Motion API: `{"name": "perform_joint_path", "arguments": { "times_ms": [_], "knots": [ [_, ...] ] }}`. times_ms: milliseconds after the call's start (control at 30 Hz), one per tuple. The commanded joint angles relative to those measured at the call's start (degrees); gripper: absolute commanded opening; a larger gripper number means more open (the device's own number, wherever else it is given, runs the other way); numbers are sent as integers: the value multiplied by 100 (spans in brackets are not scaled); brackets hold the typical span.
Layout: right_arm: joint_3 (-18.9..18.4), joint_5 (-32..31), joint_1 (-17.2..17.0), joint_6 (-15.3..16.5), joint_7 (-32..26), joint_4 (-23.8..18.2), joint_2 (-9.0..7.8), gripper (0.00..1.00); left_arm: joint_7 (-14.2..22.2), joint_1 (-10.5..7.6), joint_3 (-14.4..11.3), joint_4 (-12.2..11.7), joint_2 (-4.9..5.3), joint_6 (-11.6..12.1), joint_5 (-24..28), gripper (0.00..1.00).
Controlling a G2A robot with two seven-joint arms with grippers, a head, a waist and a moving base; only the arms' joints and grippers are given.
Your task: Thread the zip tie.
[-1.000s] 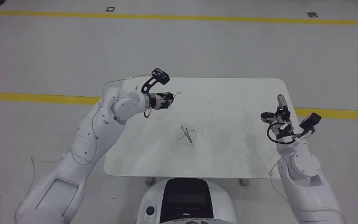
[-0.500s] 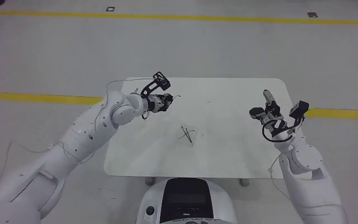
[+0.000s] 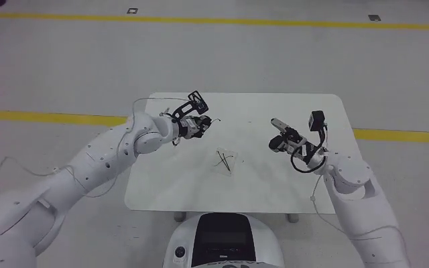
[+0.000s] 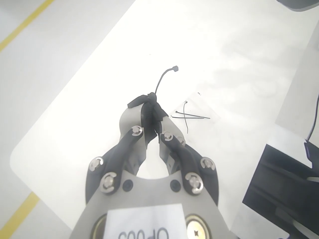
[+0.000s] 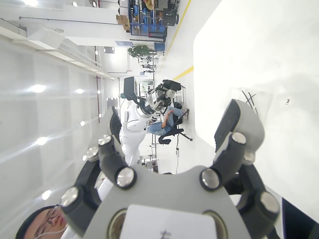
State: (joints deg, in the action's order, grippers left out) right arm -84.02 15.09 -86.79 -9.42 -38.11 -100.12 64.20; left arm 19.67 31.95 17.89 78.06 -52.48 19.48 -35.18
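Above the back left part of the table [image 3: 268, 194], the left gripper [image 4: 150, 100] is clamped on a black zip tie [image 4: 162, 79], its pads pressed together around the strap. The strap's free part sticks out past the fingertips in a slight curve and ends in the small square head [image 4: 175, 69]. Its long axis runs towards the middle of the table and the other arm. The tail end is hidden in the pads.

The right gripper [image 3: 275, 132] hangs over the right half of the table, spread wide and holding nothing, with its opening turned towards the left one. The two are well apart, and the loose ties [image 3: 226, 161] lie on the tabletop between them. The head probably has to meet the right gripper end-on, so the next move seems to depend on lining up along that axis.
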Motion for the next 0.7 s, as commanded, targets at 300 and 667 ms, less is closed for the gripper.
{"name": "perform_joint_path", "arguments": {
  "times_ms": [300,667],
  "knots": [
    [612,1847,584,-537,-843,1001,137,100,-559,58,-193,297,35,0,-584,0],
    [933,2336,920,-604,-899,1402,222,100,-847,51,-321,265,82,0,-511,0]
  ]
}}
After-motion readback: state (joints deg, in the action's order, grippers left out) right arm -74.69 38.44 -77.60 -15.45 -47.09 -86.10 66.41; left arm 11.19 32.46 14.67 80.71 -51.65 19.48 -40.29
